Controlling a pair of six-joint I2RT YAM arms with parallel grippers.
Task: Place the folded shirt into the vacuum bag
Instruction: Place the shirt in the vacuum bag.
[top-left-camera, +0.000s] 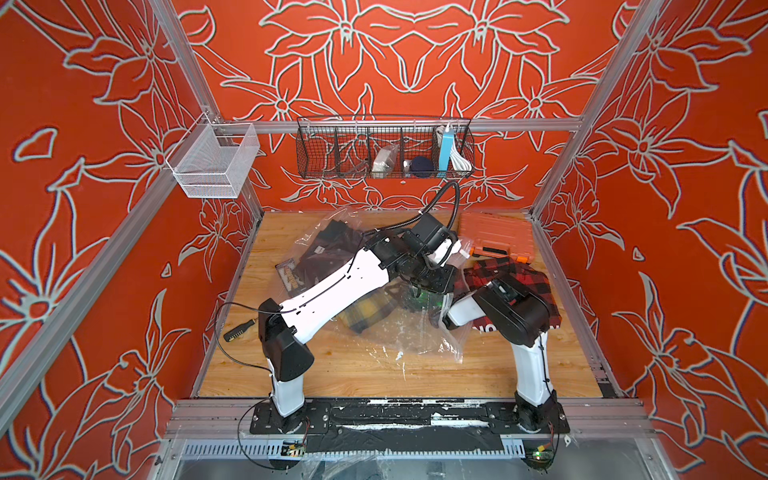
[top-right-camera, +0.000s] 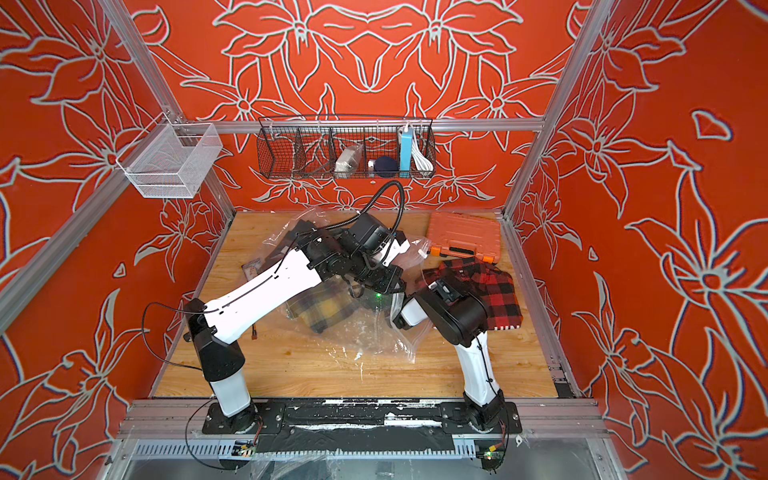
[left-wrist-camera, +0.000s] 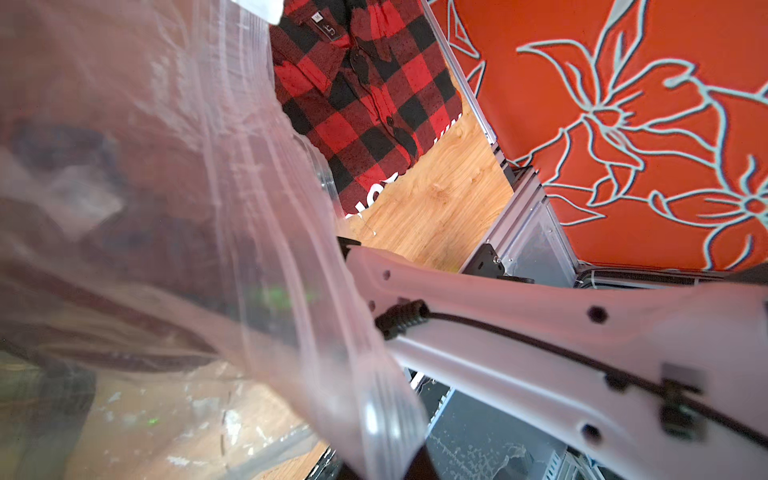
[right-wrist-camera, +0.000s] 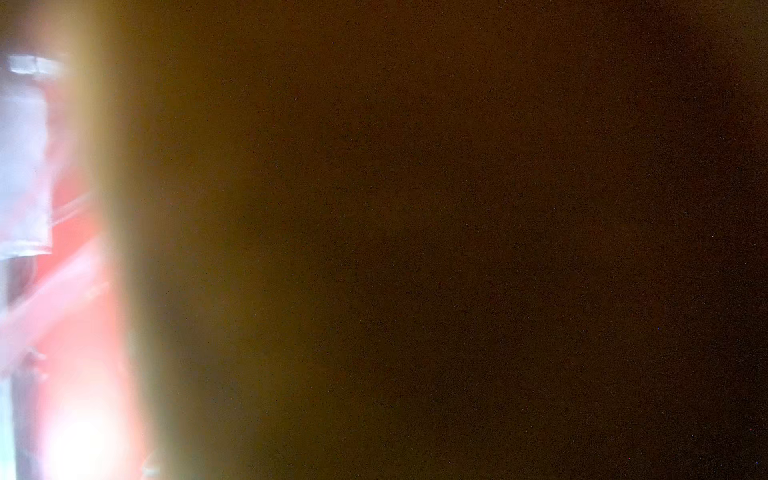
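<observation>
Biggest item: vacuum bag (top-left-camera: 399, 336), spread on the table left of the orange case (top-left-camera: 496, 237) and on toward the robot. It's clear and crinkly, w/ dark and yellow-check clothes already inside. Thin, slick, limp film, so the mouth prob. collapses unless held up.

Next: folded shirt (top-left-camera: 500, 268), red/black check, just in front of the orange case on the robot's side. It's outside the bag and partly under the right arm (top-left-camera: 515, 316). Looks soft, light, floppy, so a one-corner pinch would likely let it unfold. Better to pinch thru all layers at a folded edge, the one facing away from the case twd the bag mouth, then slide it in low.

The left gripper (top-left-camera: 432, 280), off the case's left front corner, is closed on the bag's mouth edge and holds it up.

The right gripper is hidden under its arm and its wrist view is blacked out, so can't tell if it's open or closed.

Smallest: zip strip (left-wrist-camera: 374, 415), prob. the stiffest bit of the bag and the best hold on it.
</observation>
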